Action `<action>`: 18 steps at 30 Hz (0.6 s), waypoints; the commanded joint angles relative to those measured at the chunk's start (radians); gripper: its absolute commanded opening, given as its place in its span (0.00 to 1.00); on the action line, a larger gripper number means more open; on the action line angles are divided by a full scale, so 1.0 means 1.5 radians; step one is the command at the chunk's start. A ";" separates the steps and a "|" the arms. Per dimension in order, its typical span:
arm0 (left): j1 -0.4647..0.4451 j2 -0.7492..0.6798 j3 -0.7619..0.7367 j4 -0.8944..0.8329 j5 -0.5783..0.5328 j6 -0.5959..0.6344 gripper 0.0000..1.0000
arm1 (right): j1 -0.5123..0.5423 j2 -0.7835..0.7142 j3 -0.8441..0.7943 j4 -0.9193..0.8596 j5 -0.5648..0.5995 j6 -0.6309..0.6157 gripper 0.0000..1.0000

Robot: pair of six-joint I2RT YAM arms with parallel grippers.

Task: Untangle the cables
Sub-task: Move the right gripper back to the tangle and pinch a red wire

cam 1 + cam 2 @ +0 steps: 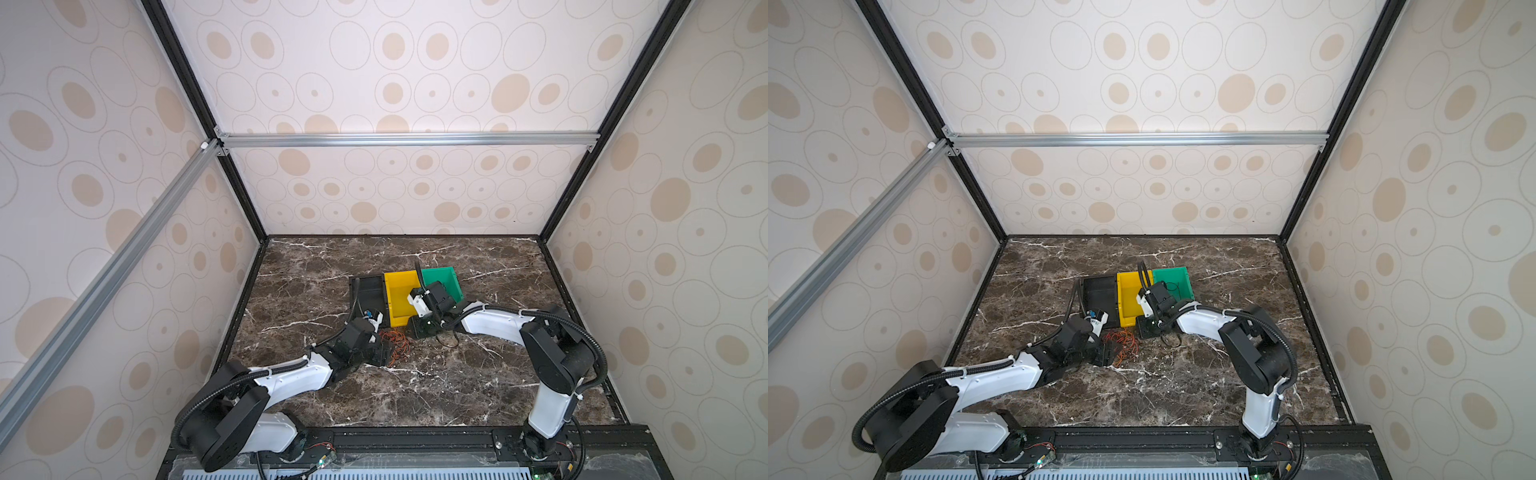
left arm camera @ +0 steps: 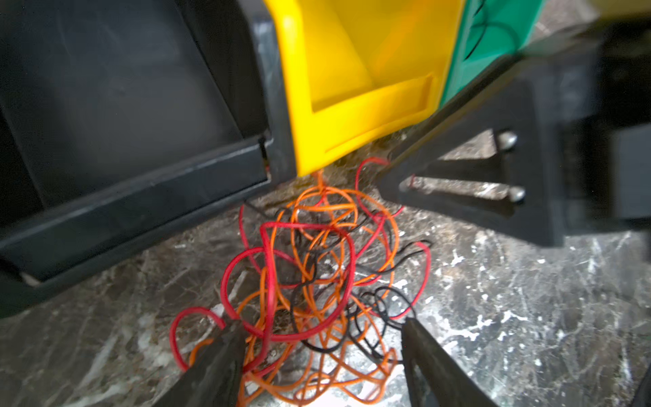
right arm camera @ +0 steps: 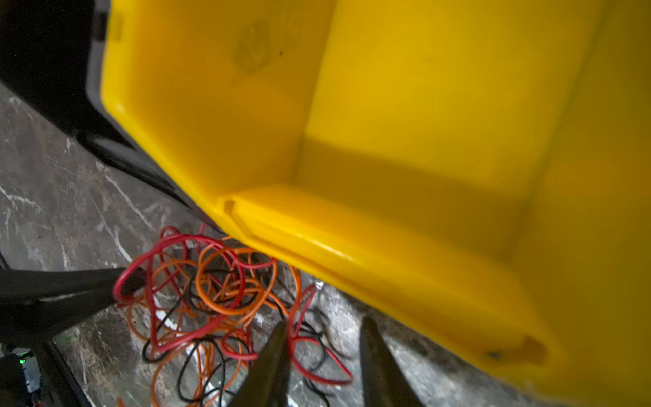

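The tangle of orange, red and black cables (image 2: 317, 275) lies on the marble tabletop (image 2: 528, 317) just before the yellow bin (image 2: 370, 116), squarely between the wide-open jaws of the left gripper (image 2: 320, 324) (the nearer one), while the right gripper (image 3: 324, 322), narrowly parted and empty, sits at its edge.

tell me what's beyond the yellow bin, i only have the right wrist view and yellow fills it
observer: A green bin stands right beside the yellow bin, on its right in both top views.
operator: anything in it
observer: Yes, a black cable shows inside it in the left wrist view.
operator: is the left claw gripping the pile
observer: No, the left claw is open, straddling the near edge of the cables.
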 commanded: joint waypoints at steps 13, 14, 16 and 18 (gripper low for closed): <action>0.010 0.070 -0.010 0.021 -0.055 -0.051 0.18 | 0.010 -0.185 -0.029 -0.046 0.033 -0.002 0.00; 0.011 0.070 -0.012 0.018 -0.058 -0.053 0.12 | 0.010 -0.204 -0.031 -0.052 0.043 -0.004 0.00; 0.013 0.069 -0.016 0.013 -0.063 -0.054 0.05 | 0.010 -0.235 -0.033 -0.067 0.069 -0.011 0.00; 0.015 0.064 -0.020 0.007 -0.069 -0.057 0.04 | 0.010 -0.264 -0.031 -0.087 0.099 -0.016 0.00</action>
